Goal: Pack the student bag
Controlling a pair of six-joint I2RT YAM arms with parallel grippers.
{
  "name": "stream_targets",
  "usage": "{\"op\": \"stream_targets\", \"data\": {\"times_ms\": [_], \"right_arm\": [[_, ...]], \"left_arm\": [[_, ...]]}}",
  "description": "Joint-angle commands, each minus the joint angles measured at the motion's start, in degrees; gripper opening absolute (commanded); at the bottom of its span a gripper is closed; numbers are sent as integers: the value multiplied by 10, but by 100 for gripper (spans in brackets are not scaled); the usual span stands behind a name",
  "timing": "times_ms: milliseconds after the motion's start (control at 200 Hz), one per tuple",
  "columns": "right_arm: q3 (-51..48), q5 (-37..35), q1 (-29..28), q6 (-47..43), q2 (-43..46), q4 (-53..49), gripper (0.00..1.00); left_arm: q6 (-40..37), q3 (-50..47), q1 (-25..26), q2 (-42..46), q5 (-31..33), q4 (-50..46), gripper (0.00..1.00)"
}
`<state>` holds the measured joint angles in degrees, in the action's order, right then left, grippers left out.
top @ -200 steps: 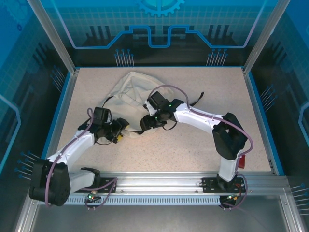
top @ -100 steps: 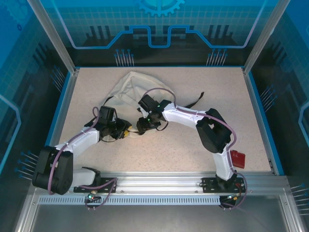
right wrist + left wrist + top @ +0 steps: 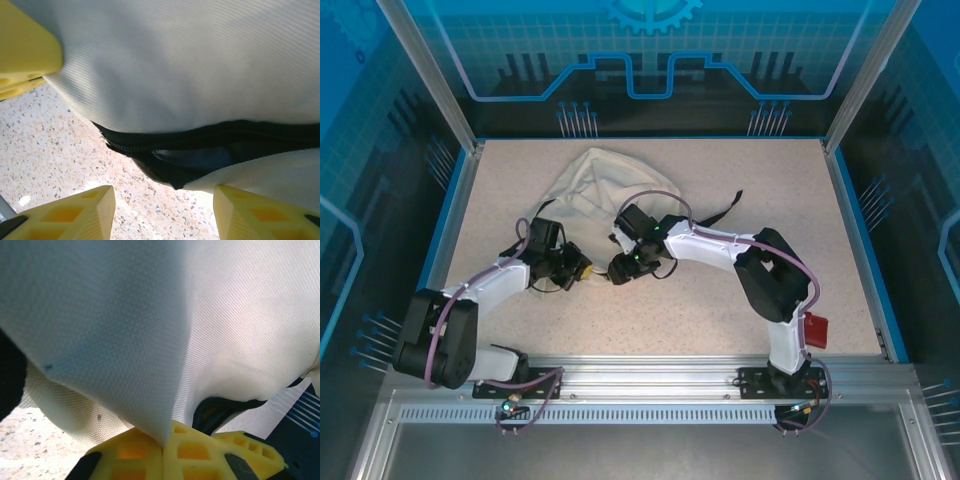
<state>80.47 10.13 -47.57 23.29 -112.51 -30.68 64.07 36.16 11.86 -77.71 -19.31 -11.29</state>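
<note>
The bag (image 3: 588,185) is lying crumpled on the table (image 3: 750,200), toward the far left; the left gripper (image 3: 162,452) is pinching a fold of its cream cloth, yellow fingers pressed together; the right gripper (image 3: 162,200) is hovering just beside it, fingers spread apart and gripping nothing, facing the black zip (image 3: 165,142).

- The student bag (image 3: 585,185) is partly covered by the left arm (image 3: 510,275) and right arm (image 3: 705,243).
- Its outline is cut off in both wrist views.
- A red object (image 3: 815,330) is half hidden by the right arm.
</note>
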Motion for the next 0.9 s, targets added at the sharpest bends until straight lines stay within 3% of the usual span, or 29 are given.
{"op": "stream_targets", "data": {"times_ms": [0,130,490,675,895], "right_arm": [[19,18,1,-35,16,7,54],[22,21,-1,-49,37,19,56],[56,43,-1,-121,-42,-15,54],[39,38,-6,-121,-30,-21,52],[29,16,-10,-119,-25,-29,32]], "left_arm": [[-11,19,4,6,4,-3,0],[-15,21,4,20,11,-16,0],[-18,29,4,19,12,-21,0],[-18,27,4,17,13,-20,0],[-18,27,4,14,12,-19,0]]}}
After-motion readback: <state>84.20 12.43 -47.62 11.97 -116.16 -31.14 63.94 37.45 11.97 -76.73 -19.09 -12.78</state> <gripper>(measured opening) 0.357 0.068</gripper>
